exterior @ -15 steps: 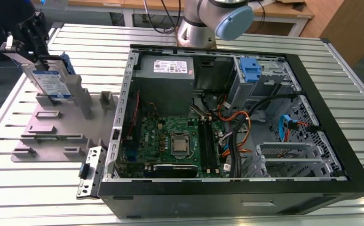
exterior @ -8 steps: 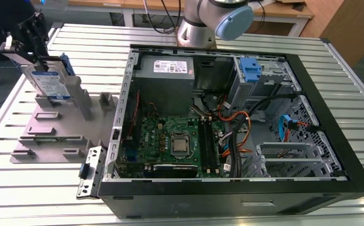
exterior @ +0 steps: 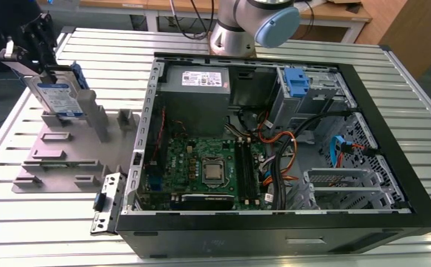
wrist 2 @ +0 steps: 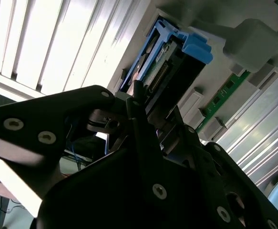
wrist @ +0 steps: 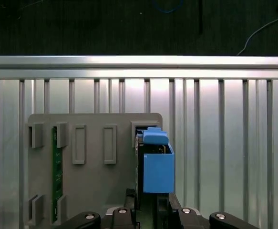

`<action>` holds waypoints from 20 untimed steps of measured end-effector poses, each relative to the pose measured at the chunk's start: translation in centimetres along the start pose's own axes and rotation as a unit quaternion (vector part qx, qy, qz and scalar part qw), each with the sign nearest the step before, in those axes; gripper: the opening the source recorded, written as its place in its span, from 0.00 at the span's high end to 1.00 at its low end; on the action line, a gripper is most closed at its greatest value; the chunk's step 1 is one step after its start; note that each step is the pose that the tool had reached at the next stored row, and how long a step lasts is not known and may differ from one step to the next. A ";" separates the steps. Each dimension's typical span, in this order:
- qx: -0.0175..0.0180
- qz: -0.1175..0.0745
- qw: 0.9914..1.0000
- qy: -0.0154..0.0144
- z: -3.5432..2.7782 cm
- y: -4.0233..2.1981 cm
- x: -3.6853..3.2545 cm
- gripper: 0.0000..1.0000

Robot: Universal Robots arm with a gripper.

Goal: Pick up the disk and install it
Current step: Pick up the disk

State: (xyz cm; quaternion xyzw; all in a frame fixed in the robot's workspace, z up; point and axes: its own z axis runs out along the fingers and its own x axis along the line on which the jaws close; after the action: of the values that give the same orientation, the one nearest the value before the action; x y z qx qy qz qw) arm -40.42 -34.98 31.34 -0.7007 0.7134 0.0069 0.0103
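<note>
The end effector (exterior: 43,69) clamps the disk (exterior: 58,95), which stands on edge at the grey holder (exterior: 59,161) on the desk (exterior: 37,222), likely leaving its faces free for gripping, beside the open computer case (exterior: 275,239).

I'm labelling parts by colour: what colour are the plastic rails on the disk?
Blue, clearest on the disk in the first wrist view.

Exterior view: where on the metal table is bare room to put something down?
The slatted metal table is bare in front of the flat grey fixture plate, at the exterior view's lower left, and between the upright silver blue-railed disk and the open black computer case. Crowded: inside the case.
</note>
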 end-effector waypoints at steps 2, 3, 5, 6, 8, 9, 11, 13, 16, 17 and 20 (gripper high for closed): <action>0.000 0.000 1.000 0.000 -0.06 0.00 0.00 0.65; 0.000 0.000 1.000 0.000 -0.05 0.00 0.00 0.65; 0.000 0.000 1.000 0.000 -0.05 0.00 0.00 0.65; 0.000 0.000 1.000 0.000 -0.05 0.00 0.00 0.65; 0.000 0.000 1.000 0.000 -0.06 0.00 0.00 0.65; 0.000 0.000 1.000 0.000 -0.06 0.00 0.00 0.65; 0.000 0.000 1.000 0.000 -0.06 0.00 0.00 0.65; 0.000 0.000 1.000 0.000 -0.05 0.00 0.00 0.65; 0.000 0.000 1.000 0.000 -0.19 0.01 0.00 0.65; 0.000 0.000 1.000 0.000 -0.34 0.00 -0.01 0.65; 0.000 0.000 1.000 0.000 -1.11 0.00 -0.03 0.65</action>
State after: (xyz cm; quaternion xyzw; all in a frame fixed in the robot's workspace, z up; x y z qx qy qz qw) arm -40.42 -34.98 32.46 -0.7007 0.7134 0.0071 0.0103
